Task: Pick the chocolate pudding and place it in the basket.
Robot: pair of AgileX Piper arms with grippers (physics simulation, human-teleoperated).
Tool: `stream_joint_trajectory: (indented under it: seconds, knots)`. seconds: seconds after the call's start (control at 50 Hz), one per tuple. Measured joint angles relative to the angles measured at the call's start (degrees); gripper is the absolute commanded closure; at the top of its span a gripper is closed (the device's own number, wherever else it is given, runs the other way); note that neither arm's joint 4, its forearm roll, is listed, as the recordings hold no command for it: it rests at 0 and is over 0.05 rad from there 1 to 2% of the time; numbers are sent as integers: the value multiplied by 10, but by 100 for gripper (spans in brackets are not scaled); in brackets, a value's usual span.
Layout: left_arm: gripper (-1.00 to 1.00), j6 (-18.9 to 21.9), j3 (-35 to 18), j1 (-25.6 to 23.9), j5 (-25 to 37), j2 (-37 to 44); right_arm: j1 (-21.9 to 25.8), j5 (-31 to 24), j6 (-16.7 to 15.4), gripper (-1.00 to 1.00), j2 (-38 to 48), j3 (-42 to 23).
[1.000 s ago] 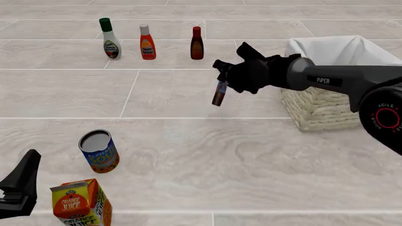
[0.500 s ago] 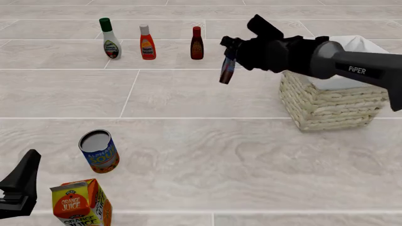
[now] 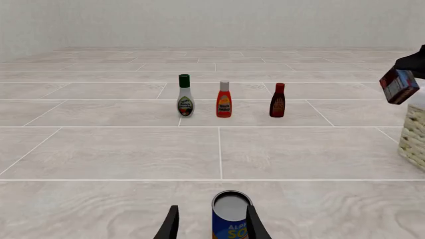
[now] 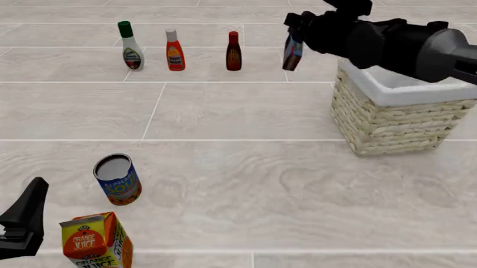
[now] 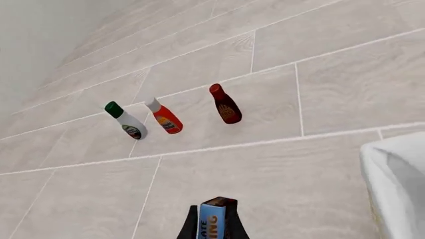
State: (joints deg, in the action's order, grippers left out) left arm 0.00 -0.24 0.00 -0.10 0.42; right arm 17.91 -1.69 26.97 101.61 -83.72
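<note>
The chocolate pudding [image 4: 293, 52], a small dark brown box with a blue top edge, hangs in the air just left of the basket's far left corner. My right gripper [image 4: 294, 40] is shut on its upper end. In the right wrist view the pudding [image 5: 214, 221] sits between the two fingers, high above the floor tiles. It also shows at the edge of the left wrist view as the pudding [image 3: 398, 85]. The wicker basket [image 4: 394, 124] with its white lining stands at the right. My left gripper [image 4: 24, 220] rests open at the near left, holding nothing.
A blue-and-orange soup can [image 4: 118, 180] and an orange juice carton [image 4: 95, 243] stand near the left gripper. Three bottles stand in a row at the back: green-capped [image 4: 131, 46], orange [image 4: 174, 50] and dark red [image 4: 233, 51]. The basket's lining [image 5: 398, 174] shows in the right wrist view.
The right arm has carried the pudding upward and to the right, from mid-table to beside the basket's far left corner. The left arm has not moved.
</note>
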Motion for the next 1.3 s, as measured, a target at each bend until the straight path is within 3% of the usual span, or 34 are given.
stream_joint_trajectory:
  seconds: [0.48, 1.3]
  knots:
    - [-100, 0, 0, 0, 0, 0, -38, 35, -71, 100, -72, 34]
    - [-100, 0, 0, 0, 0, 0, -113, 30, -144, 100, -151, 17]
